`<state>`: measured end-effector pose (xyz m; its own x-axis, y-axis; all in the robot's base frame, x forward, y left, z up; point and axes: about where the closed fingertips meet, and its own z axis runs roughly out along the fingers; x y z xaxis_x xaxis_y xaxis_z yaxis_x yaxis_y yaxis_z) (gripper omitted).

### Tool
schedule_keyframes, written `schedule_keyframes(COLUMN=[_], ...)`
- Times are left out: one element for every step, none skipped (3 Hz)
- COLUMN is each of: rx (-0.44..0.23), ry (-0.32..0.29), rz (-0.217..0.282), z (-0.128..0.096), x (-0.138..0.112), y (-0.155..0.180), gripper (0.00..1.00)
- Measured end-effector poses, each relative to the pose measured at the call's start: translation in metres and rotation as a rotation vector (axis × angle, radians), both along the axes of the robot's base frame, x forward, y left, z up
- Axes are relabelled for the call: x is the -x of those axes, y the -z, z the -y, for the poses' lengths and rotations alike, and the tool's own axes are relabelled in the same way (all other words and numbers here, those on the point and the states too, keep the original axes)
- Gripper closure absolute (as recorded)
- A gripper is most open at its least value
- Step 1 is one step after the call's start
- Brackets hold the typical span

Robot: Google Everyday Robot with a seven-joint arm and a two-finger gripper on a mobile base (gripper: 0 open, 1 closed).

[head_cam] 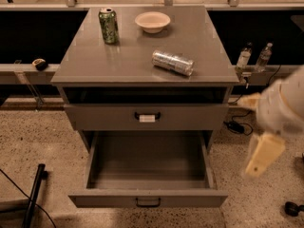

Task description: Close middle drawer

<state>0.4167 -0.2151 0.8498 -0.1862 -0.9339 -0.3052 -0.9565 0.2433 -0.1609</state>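
The middle drawer (148,198) of the grey cabinet (142,63) is pulled far out towards me. It is a wide grey tray with nothing inside and a small black handle (148,203) on its plain front. Above it, the drawer with a white label on its handle (147,117) is pushed in. The lowest drawer is hidden under the open one. My gripper (263,156) is a cream shape at the end of the white arm, to the right of the cabinet. It hangs level with the open drawer's right side and apart from it.
On the cabinet top stand a green can (109,25) and a white bowl (152,21), and a silver can (173,62) lies on its side. Two bottles (243,57) stand on a ledge at the right. A black pole (33,194) lies on the floor at the lower left.
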Motion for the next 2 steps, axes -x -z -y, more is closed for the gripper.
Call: schedule_keyframes(rx=[-0.175,-0.205], ry=[-0.045,-0.099], rz=[-0.001,0.081], z=[-0.024,-0.025], x=[0.016,-0.001], y=[0.092,0.086], gripper=[0.0,0.0])
